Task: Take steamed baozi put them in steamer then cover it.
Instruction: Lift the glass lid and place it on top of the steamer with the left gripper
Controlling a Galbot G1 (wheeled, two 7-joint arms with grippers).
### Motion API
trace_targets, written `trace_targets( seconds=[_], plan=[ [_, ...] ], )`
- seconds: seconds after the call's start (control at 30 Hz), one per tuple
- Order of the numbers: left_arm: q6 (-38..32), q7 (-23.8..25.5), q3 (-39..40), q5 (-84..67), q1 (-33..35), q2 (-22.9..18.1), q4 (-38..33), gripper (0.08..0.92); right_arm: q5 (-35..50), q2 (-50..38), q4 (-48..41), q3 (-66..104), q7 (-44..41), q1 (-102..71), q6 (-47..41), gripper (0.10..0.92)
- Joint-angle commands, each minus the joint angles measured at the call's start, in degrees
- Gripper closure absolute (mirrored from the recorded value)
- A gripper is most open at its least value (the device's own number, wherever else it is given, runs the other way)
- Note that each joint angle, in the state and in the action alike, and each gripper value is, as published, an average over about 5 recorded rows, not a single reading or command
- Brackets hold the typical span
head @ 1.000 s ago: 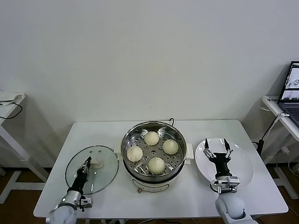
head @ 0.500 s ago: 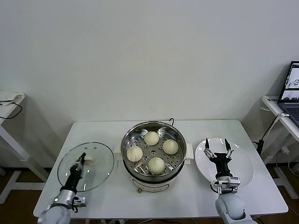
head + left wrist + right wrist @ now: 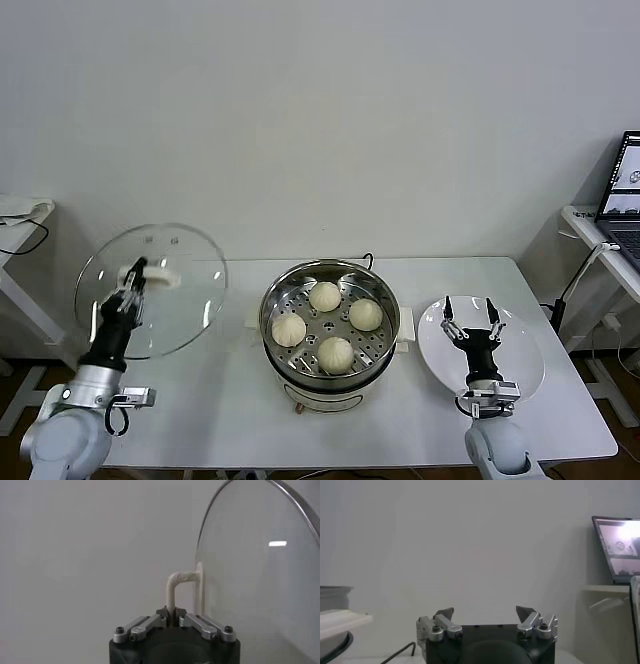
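The steamer (image 3: 385,345) stands at the table's middle, uncovered, with several cream-white baozi (image 3: 335,353) on its perforated tray. High above the table's left end, well left of the pot, my left gripper (image 3: 133,274) is shut on the cover's cream handle (image 3: 158,277). The clear glass cover (image 3: 185,305) hangs tilted, nearly on edge. In the left wrist view my left gripper (image 3: 171,615) pinches that handle (image 3: 177,580) beside the glass (image 3: 260,580). My right gripper (image 3: 471,315) stands open and empty over the white plate (image 3: 525,365); the right wrist view shows this gripper (image 3: 485,613) holding nothing.
The white table (image 3: 215,420) carries the pot and plate. A power cord (image 3: 368,260) runs off behind the pot. A side table with a laptop (image 3: 622,195) is at the far right, another side table (image 3: 20,215) at the far left.
My left gripper has lifted the cover off the table's left side, up and to the left, tipping it towards upright. My right gripper has stayed over the plate.
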Motion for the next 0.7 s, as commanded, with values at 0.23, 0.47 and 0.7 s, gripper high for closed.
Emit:
trace_targets(
  seconds=[0.23,0.47,0.7],
  plan=[
    [25.9,14.5,42.0,-0.5,-12.6,-6.3,-11.1,0.807,0.2,0.4,-2.5,2.0,-0.5,0.0,1.2,0.203],
    [31.4,19.9,47.3,7.6,-15.9,-10.5,-3.9,0.807,0.5,0.5,-5.0,2.9,-0.7,0.0,2.0,0.203],
    [32.1,22.5,47.0,15.2,-17.7,-13.3,3.2,0.807,1.3,0.3,-5.0,3.5,-1.2,0.5,1.0,0.203]
  ],
)
